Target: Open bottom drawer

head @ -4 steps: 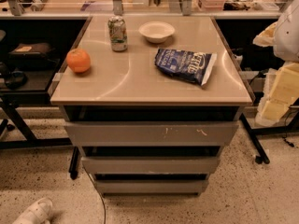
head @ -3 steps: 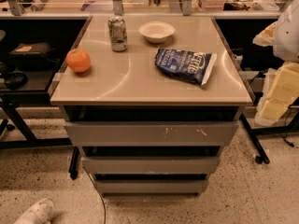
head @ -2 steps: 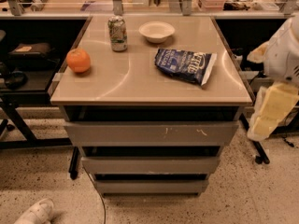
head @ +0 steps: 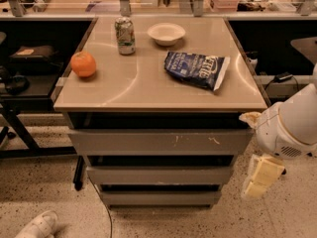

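The bottom drawer (head: 159,198) is the narrowest and lowest of three grey handle-less fronts under the tan tabletop (head: 143,86), and it sits flush with the cabinet. Above it are the medium front (head: 159,175) and the widest front with white scratch marks (head: 161,142). My gripper (head: 260,178) is cream-coloured and hangs below the white arm (head: 290,125) at the right of the cabinet. It is level with the middle and bottom fronts, a little to their right and not touching them.
On the tabletop are an orange (head: 83,64), a soda can (head: 125,35), a white bowl (head: 166,33) and a blue chip bag (head: 197,69). A dark shelf unit (head: 22,78) stands at the left. A cable (head: 101,207) and a white shoe (head: 37,226) lie on the speckled floor.
My arm and gripper have come down and leftward from the right edge, now beside the lower drawer fronts. The drawers and tabletop items have not moved.
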You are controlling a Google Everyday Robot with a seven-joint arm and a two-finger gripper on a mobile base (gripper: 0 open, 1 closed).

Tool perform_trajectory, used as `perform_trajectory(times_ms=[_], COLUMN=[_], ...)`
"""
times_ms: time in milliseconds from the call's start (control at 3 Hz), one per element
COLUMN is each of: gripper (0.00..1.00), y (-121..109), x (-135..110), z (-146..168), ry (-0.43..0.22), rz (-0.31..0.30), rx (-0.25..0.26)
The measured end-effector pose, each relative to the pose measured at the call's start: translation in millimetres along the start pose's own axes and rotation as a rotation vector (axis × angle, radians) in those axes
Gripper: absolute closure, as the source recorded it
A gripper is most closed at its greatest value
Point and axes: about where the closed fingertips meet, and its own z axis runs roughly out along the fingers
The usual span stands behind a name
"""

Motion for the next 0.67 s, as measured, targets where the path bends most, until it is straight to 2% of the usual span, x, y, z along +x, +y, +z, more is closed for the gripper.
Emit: perform_trajectory(times_ms=[667], gripper=[0.0], y=[1.8], x=[4.4], z=[7.9], ry=[-0.008], rz=[0.013], rx=[-0.017])
